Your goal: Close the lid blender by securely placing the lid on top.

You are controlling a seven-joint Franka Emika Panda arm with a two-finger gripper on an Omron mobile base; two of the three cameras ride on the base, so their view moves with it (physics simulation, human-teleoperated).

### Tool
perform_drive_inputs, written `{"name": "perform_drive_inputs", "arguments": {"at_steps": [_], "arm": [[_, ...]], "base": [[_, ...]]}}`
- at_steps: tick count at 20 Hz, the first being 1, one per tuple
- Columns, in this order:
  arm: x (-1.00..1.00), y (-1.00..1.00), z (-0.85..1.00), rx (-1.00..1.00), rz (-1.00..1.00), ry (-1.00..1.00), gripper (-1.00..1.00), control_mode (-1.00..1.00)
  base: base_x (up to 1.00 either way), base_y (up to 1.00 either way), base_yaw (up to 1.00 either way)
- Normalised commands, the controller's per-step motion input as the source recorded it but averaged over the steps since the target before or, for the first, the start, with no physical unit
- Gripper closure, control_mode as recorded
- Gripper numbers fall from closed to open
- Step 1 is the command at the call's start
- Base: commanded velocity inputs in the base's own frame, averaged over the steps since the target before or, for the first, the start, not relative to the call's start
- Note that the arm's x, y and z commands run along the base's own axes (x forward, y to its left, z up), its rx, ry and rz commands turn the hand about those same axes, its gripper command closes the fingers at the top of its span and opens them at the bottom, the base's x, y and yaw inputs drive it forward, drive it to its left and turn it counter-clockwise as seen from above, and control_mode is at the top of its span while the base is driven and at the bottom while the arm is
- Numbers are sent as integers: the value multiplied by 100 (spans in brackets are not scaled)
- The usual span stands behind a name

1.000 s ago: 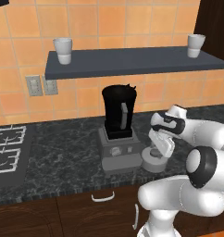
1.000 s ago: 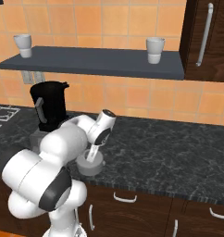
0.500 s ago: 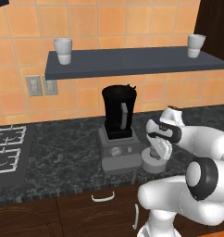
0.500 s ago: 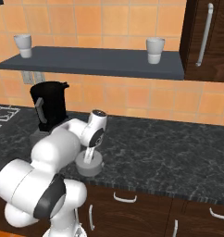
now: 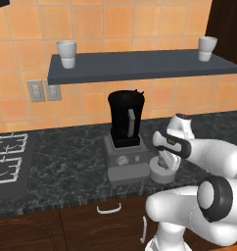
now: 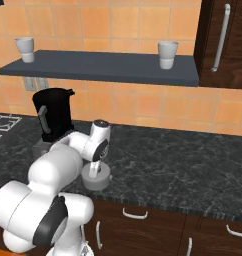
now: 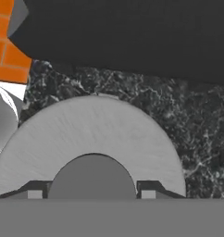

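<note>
Lid: the round grey lid (image 7: 93, 139) sits flat on the dark speckled counter (image 6: 183, 165), at lower centre of the hand view, its raised knob (image 7: 91, 178) at the bottom middle of that frame. In the left base view it lies right of centre (image 5: 163, 172), just beside the blender's base.

Blender: the black jar (image 5: 126, 119) stands upright on its boxy grey base (image 5: 126, 162) at frame centre, its top uncovered. In the right base view it is at mid-left (image 6: 53, 114), partly behind the arm.

Gripper: the gripper (image 7: 91, 193) comes straight down over the lid, likely because the knob is the only narrow part a two-finger hand can take. In the right base view it meets the lid at lower centre-left (image 6: 95, 170).

Fingers: one fingertip (image 7: 33, 192) shows on the left of the knob and the other on the right, both hard against it. They look clamped on the knob, not merely drawn together.

Lid against fingers: the knob lies between the two tips, and the lid's broad rim spreads out beyond them on all sides.

Stage, as judged: grasp made, lid not yet raised; the lift and carry across to the jar's open top are left to do.

Shelf: two white cups (image 5: 66, 53) stand apart on the wall shelf (image 5: 140, 66) above, no part of the job.
</note>
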Motion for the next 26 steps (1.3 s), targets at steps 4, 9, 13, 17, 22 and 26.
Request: {"name": "perform_drive_inputs", "arguments": {"at_steps": [4, 9, 13, 17, 22, 26], "arm": [[-9, -2, 58, 0, 0, 2, 100, -100], [-37, -17, 100, 0, 0, -6, 100, -100], [-49, -14, 100, 0, 0, -7, 100, -100], [-31, 0, 100, 0, 0, -7, 100, -100], [-3, 7, 100, 0, 0, -9, 100, -100], [0, 16, 100, 0, 0, -14, 100, -100]], "base": [[0, 0, 0], [0, 0, 0], [0, 0, 0], [0, 0, 0], [0, 0, 0], [0, 0, 0]]}}
